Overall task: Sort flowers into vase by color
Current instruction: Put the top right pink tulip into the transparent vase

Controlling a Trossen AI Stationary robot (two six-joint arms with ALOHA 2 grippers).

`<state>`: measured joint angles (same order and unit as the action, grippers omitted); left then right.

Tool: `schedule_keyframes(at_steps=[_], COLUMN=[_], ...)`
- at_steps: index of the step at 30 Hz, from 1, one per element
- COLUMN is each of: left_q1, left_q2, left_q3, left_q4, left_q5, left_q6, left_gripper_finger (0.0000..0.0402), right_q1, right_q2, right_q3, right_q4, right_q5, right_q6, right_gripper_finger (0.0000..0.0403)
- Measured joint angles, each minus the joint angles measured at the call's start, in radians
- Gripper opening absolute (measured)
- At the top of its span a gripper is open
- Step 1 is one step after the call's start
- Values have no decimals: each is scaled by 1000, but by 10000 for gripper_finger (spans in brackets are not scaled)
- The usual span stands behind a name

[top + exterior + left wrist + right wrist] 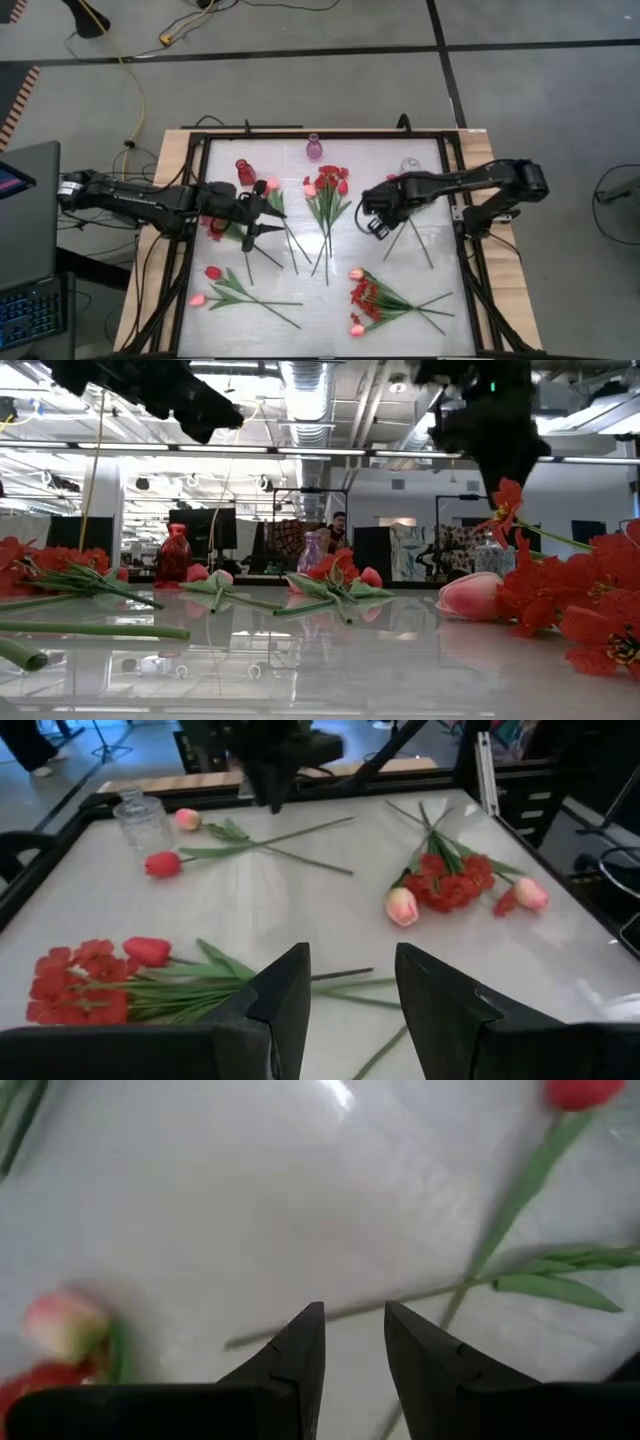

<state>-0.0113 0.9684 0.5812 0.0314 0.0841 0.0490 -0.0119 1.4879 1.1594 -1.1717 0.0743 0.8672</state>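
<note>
From the low view I cannot make out either end effector: both arms show only as dark masses cut off at the upper edge.

On the high view, the left end effector (pixel 262 210) hovers over the surface (pixel 400 240) left of centre, its fingers (pixel 285 995) set apart with a moderate gap and holding nothing. The right end effector (pixel 372 222) hovers right of centre; its fingers (pixel 300 1350) stand narrowly apart, also empty, above a thin green stem (pixel 500 1210) that the wrist view crops at only one end.

The flowers lie flat in loose groups. The centre bunch (pixel 327 195) has its long axis running toward the near edge, heads toward the vases. The near-right bunch (pixel 368 300) points its stems to the right. The near-left tulips (pixel 215 285) point their stems right as well.

The red vase (pixel 245 171), purple vase (pixel 314 148) and clear vase (pixel 410 165) stand along the far edge. The clear vase is faint from overhead; the left wrist view shows it plainly.
</note>
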Motion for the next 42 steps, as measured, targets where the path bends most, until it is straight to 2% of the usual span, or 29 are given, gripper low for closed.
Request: schedule_keyframes(at_steps=[4,7,10,15,27,33,42], left_q1=[31,39,40,39,38,38,38], left_q2=[0,0,0,0,0,0,0], left_q3=[0,0,0,0,0,0,0], left_q4=[-13,-23,-25,-14,-37,-43,-44], left_q5=[21,23,23,22,30,33,34], left_q6=[-4,-5,-6,11,10,12,34], left_gripper_finger=[137,137,137,137,137,137,137], right_q1=[-105,-146,-149,-122,-108,-108,-114], right_q2=[-84,-132,-150,-125,27,37,-4], right_q3=[-122,-179,-216,-257,-303,-350,-435], right_q4=[50,65,55,58,156,170,313], right_q5=[-1,18,32,-2,-73,-73,-46], right_q6=[29,116,243,478,517,565,630], right_gripper_finger=[134,143,153,157,156,156,156])
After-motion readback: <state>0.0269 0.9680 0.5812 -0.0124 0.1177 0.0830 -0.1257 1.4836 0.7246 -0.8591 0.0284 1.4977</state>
